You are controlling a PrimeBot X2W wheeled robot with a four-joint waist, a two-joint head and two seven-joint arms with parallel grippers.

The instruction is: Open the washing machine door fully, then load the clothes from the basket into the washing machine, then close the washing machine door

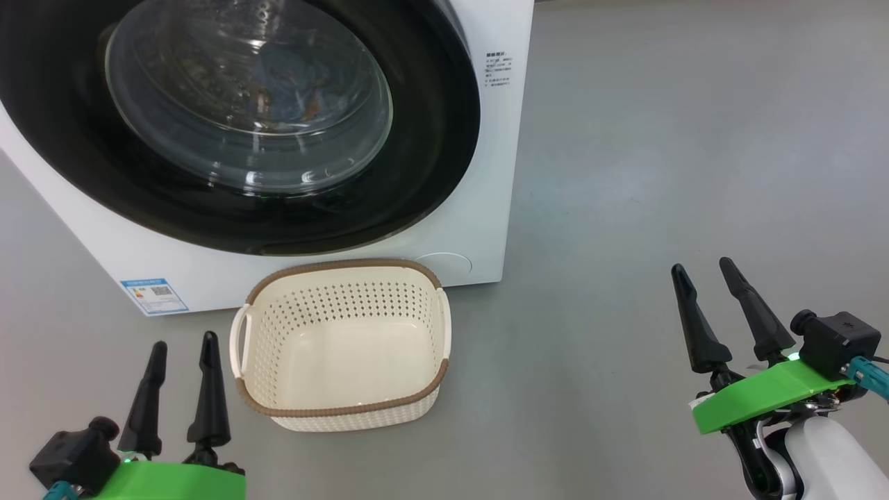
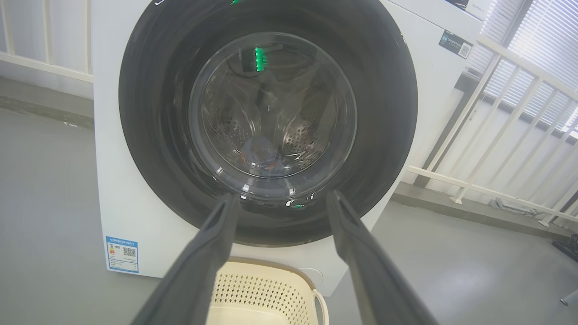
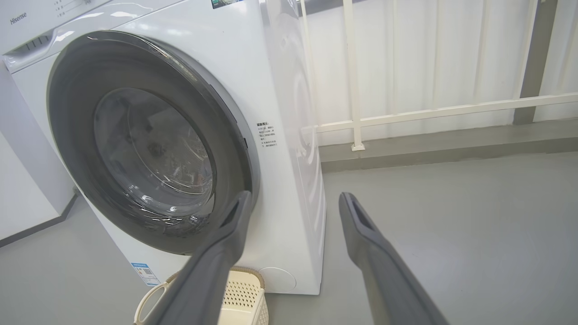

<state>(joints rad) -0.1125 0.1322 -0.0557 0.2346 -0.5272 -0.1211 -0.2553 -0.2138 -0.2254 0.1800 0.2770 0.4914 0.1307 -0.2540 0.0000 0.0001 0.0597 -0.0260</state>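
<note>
Washing machine (image 1: 476, 232) stands big and white on the grey floor (image 1: 660, 139), off toward 11 o'clock in the head view. Its round black door (image 1: 208, 139) sits shut, flush against the front. At 6 o'clock from the door, the cream basket (image 1: 340, 305) rests empty on the floor. The left end effector (image 1: 183, 340) hovers at 7 o'clock just beside the basket, fingers wide, holding nothing. The right end effector (image 1: 701, 264), at 4 o'clock and well apart, is likewise wide and bare. Light-blue clothes (image 1: 292, 87) show through the glass, low in the drum.
</note>
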